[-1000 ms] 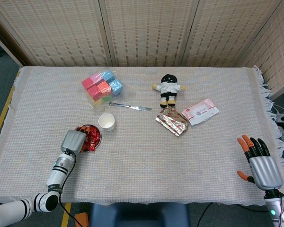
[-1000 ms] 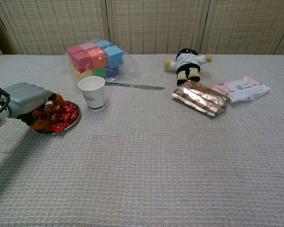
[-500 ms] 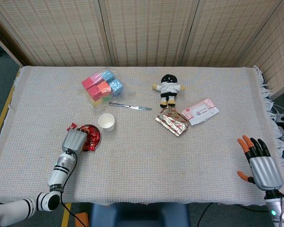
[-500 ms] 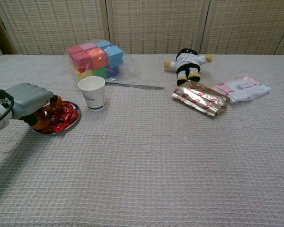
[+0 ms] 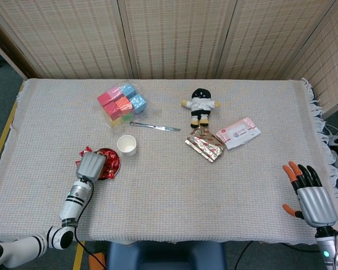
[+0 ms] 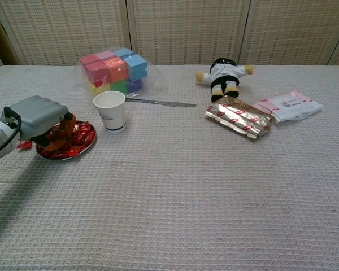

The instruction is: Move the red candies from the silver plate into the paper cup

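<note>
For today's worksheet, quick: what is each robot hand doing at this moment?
Left hand: fingers curled down into the red candies on the silver plate; whether it holds one cannot be told.
Right hand: open, holding nothing.

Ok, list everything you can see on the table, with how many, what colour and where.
Red candies: many, red, on the plate; at least one off its left edge.
Plate: one, silver, front left.
Paper cup: one, white, right of plate.
Blocks: one bagged set, multicoloured, back left.
Knife: one, silver, behind cup.
Doll: one, black and white, back centre.
Foil packet: one, gold and red.
Wipes pack: one, pink and white, right.
Left hand: grey, over plate.
Right hand: grey, orange-tipped fingers, front right.
</note>
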You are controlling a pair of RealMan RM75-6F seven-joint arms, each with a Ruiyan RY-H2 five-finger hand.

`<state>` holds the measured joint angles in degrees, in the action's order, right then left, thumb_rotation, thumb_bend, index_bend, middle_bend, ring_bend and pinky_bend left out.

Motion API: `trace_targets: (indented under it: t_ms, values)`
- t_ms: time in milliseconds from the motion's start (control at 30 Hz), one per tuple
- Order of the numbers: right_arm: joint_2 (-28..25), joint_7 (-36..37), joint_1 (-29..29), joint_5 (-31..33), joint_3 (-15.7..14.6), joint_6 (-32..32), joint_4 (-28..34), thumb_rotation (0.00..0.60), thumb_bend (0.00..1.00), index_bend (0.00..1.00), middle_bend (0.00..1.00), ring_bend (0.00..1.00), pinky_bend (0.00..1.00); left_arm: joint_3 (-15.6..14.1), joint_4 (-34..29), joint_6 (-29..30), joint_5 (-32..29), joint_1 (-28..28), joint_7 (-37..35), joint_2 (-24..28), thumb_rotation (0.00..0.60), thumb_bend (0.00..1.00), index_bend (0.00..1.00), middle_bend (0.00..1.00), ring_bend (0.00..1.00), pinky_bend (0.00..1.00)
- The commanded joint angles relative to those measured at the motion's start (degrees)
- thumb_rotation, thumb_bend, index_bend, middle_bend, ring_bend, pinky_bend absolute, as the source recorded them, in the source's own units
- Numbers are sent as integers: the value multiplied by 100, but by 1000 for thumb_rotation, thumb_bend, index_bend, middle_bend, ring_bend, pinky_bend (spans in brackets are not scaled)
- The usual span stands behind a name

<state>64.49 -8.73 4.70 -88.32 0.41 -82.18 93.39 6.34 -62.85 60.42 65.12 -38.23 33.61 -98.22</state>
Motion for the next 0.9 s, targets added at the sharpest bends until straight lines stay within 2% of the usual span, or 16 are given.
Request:
trace_targets:
  t_ms: [33, 267, 533, 900]
  values:
    - [-4, 2, -2, 0, -1, -1, 3, 600, 0, 0, 0, 0, 10, 6, 129, -24, 41, -4, -47, -69, 600, 403, 538, 534, 554, 1000]
    - [-4, 5, -9, -10, 0, -18, 3, 600, 0, 0, 0, 0, 19, 33, 280, 5, 138, 15, -150, -161, 600, 410, 594, 617, 594, 1000]
    - [-8, 13, -17, -28, -3, -38, 7, 600, 0, 0, 0, 0, 30, 64, 250, 181, 346, 78, -386, -146, 600, 474, 661, 695, 645, 1000]
    - [-11, 35, -17, -44, -5, -39, 5, 600, 0, 0, 0, 0, 39, 239, -911, 609, 630, 224, -617, 648, 600, 485, 675, 713, 650, 1000]
